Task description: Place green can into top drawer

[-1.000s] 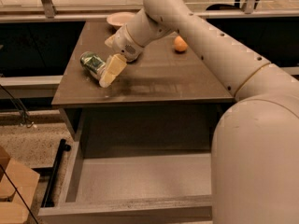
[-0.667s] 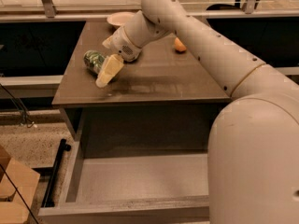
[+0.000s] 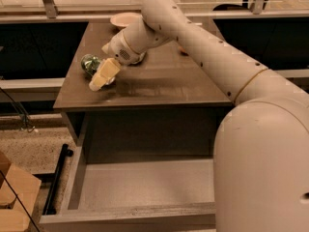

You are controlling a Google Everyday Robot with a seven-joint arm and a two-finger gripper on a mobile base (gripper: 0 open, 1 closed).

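The green can [image 3: 89,63] lies on the left part of the cabinet top [image 3: 159,83], dark green with a silver end towards the camera. My gripper [image 3: 103,76] reaches in from the right and sits right against the can's front right side, hiding part of it. The top drawer [image 3: 130,218] is pulled out wide below the cabinet top, with its grey inside showing and nothing in it.
A pale bowl [image 3: 124,19] stands at the back of the cabinet top. My arm [image 3: 207,57] crosses the top from the right and fills the right foreground. Cardboard boxes [image 3: 12,197] and a black bar [image 3: 55,178] are on the floor at the left.
My gripper has moved a little left along the cabinet top, closer onto the can. The can has shifted slightly left. The drawer has not moved.
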